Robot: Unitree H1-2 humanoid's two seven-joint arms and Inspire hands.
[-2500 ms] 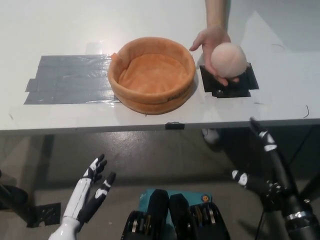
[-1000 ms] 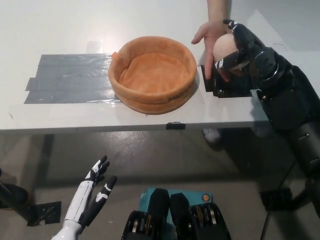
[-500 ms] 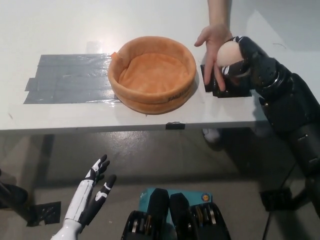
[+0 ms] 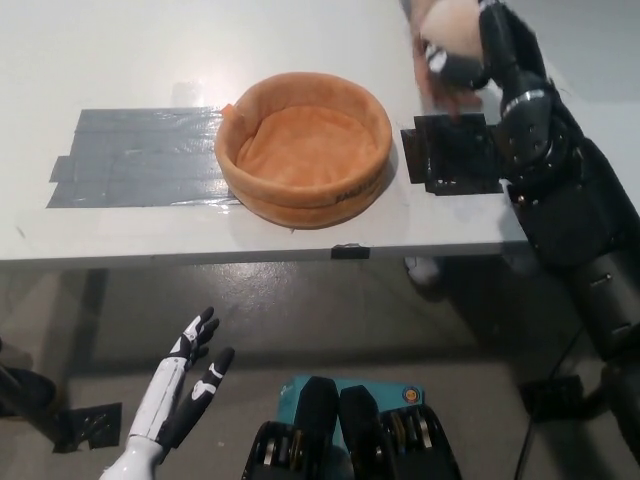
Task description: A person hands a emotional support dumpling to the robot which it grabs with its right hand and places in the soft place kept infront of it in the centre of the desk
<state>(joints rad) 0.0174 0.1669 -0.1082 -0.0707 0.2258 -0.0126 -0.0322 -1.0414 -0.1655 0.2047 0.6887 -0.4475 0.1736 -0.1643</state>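
My right hand grips the dumpling above black tape patch; orange soft bowl mid-desk; my left hand hangs low, fingers spread.

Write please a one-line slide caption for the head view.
The black right hand holds the dumpling beyond the black tape patch, right of the orange soft basket; white left hand rests low.

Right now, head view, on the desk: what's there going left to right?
Grey tape patch → orange soft basket → black tape patch → black right hand, lifted above the desk, holding the dumpling.
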